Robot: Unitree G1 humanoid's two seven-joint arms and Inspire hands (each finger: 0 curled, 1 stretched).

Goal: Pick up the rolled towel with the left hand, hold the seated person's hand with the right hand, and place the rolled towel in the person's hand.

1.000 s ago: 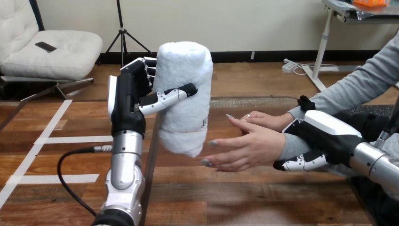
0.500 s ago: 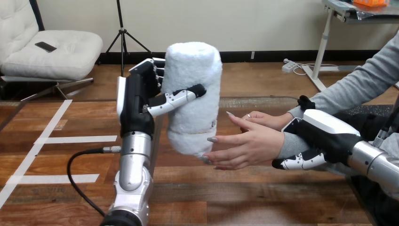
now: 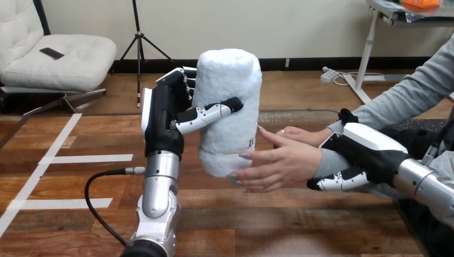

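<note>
1. While the left hand [image 3: 166,115] grips the towel [image 3: 227,107] at mid-length, thumb across the front and fingers behind, the roll stands upright in the air above the middle of the counter.
2. Its lower part appears to touch the fingertips of the person's hand [image 3: 284,166], which opens sideways toward it.
3. Right hand [image 3: 369,152]: curled round the person's wrist, toward the counter's right edge.
4. Handling, as judged: light, soft, compressible; not fragile, unlikely to slip. A grip round the middle suits it, since a pinch at either end may loosen the roll.
</note>
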